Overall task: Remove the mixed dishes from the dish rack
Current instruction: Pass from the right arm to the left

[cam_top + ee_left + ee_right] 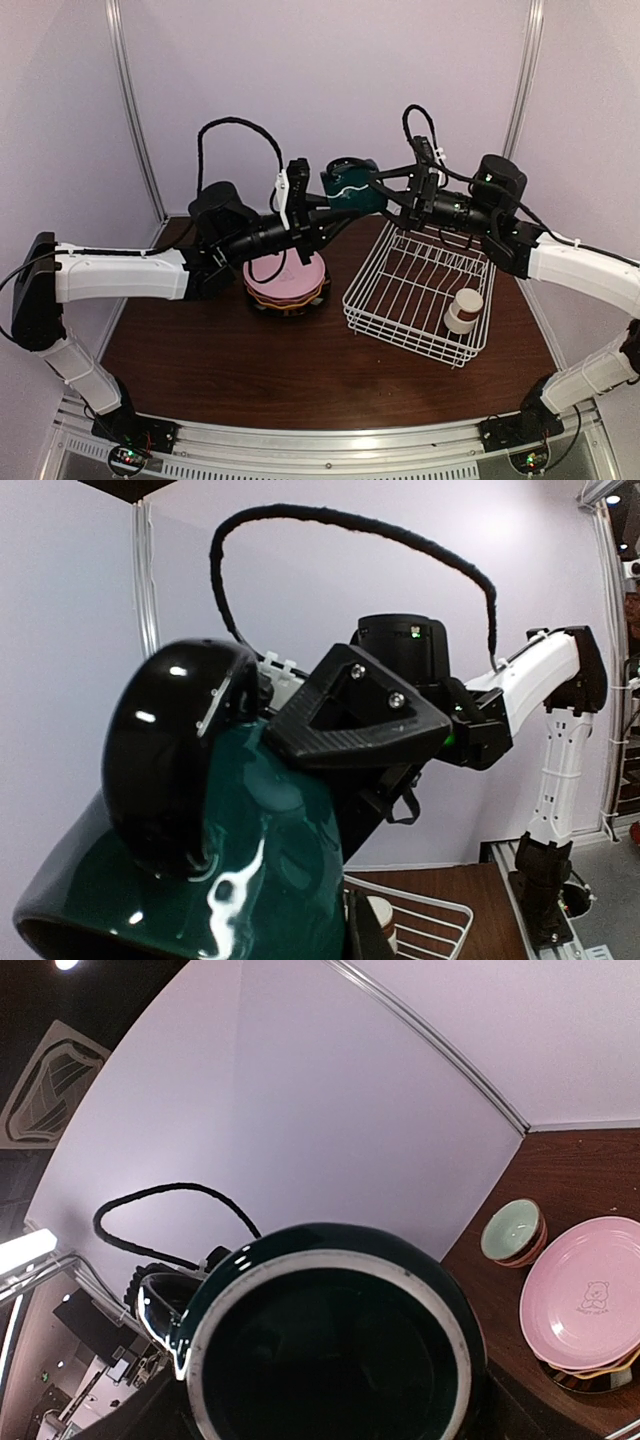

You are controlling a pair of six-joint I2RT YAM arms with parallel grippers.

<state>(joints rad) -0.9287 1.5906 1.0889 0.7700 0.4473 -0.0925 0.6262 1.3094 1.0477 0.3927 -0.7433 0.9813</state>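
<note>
The dark green mug [350,185] is held in the air above the far edge of the worktop [250,370], over the far left corner of the dish rack [367,262]. It is met by the left gripper [335,208] from the left edge side and by the right gripper [385,192] from the right edge side.

In the left wrist view, one ribbed finger [360,715] of the right gripper is seen pressed against the outer wall of the mug, so the right jaws are judged to be spread around the outside of the body at the base end. The left jaws are hidden behind the mug body; whether they are spread or closed cannot be told.

The mug is glazed and glossy, so it is judged to be rigid, fairly heavy, slippery and breakable. A hold across the rim wall, one finger inside and one outside, is recommended.

Two small cups [463,310] are left stacked in the rack towards the near right corner. The pink plates [287,275] are stacked near the far edge, left of the rack, with a pale green bowl [512,1230] to the left of them
</note>
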